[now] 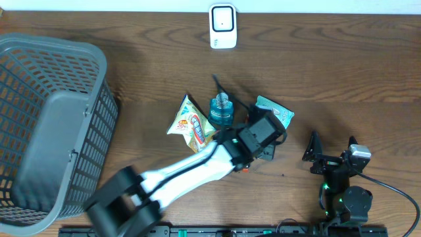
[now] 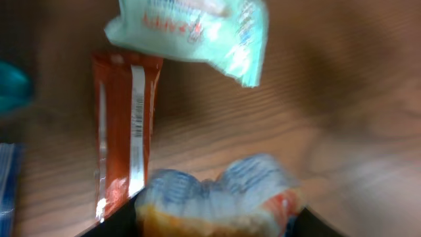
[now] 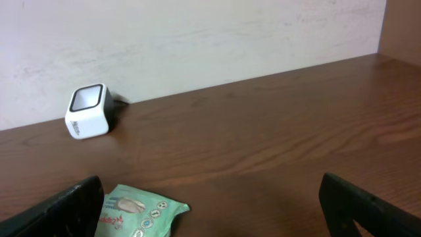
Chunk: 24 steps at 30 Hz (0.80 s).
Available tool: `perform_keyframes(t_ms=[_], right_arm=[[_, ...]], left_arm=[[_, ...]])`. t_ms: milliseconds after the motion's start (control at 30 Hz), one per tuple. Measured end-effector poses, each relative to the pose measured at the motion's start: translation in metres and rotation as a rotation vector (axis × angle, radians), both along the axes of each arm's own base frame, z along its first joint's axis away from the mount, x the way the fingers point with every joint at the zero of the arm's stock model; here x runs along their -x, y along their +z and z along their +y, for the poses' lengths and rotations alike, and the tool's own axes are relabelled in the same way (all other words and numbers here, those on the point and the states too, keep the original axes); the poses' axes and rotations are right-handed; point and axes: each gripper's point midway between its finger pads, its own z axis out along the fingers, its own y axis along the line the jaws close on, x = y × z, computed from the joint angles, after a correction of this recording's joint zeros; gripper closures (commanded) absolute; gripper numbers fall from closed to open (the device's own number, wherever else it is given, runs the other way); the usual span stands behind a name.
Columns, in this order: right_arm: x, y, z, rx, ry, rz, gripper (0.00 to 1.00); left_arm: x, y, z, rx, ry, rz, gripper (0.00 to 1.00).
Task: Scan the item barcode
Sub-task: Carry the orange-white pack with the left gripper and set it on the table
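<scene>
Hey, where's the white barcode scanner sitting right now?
The white barcode scanner stands at the far edge of the table, top centre of the overhead view, beyond the teal bottle. The right wrist camera sees it at left, by the wall.

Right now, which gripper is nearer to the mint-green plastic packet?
Left. The left gripper is right beside the mint-green plastic packet; the right gripper is apart from it, off to the right.

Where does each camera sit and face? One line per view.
Overhead: above the table, looking straight down; left arm and right arm show.
Left wrist: close over the table, looking down at a red packet; its fingers flank a blurred packet.
Right wrist: low, looking across at the barcode scanner and wall; open fingers show.
Shared: the mint-green pack, in all three.
</scene>
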Motion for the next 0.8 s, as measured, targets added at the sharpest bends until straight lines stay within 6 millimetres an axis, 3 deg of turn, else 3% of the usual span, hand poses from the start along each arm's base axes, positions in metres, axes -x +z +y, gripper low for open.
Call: perform_keyframes(t_ms=[33,100,200,233,267,300,333,400,467,800], right_arm=[[0.0,0.0,0.0,0.0,0.0,0.0,0.01],[0.0,0.0,0.0,0.0,0.0,0.0,0.01],[0.0,0.0,0.0,0.0,0.0,0.0,0.01],[0.0,0.0,0.0,0.0,0.0,0.0,0.01],[0.0,0.0,0.0,0.0,0.0,0.0,0.01],[0.0,0.0,0.0,0.0,0.0,0.0,0.01],[0.0,0.0,0.0,0.0,0.0,0.0,0.01],[0.0,0.0,0.0,0.0,0.0,0.0,0.01],[0.0,0.0,0.0,0.0,0.0,0.0,0.01],[0.0,0.0,0.0,0.0,0.0,0.0,0.01]], left_arm=[[0.0,-0.013,-0.002,-0.018,-0.006,0.011,0.03],[0.003,-0.031,-0.003,-0.045,-0.012,0.039,0.02],[0.003,-0.033,-0.004,-0.041,-0.014,0.044,0.02],[0.003,-0.031,-0.005,-0.033,-0.015,0.039,0.12],[0.002,-0.031,-0.006,-0.03,-0.015,0.037,0.29],[0.002,-0.031,-0.006,-0.029,-0.018,0.036,0.53],[0.002,-0.031,-0.006,-0.029,-0.017,0.036,0.68],[0.002,-0.03,-0.007,-0.027,-0.016,0.036,0.87],[0.002,-0.03,-0.007,-0.027,-0.015,0.036,0.92],[-0.004,-0.023,-0.016,0.018,-0.017,0.006,0.92]])
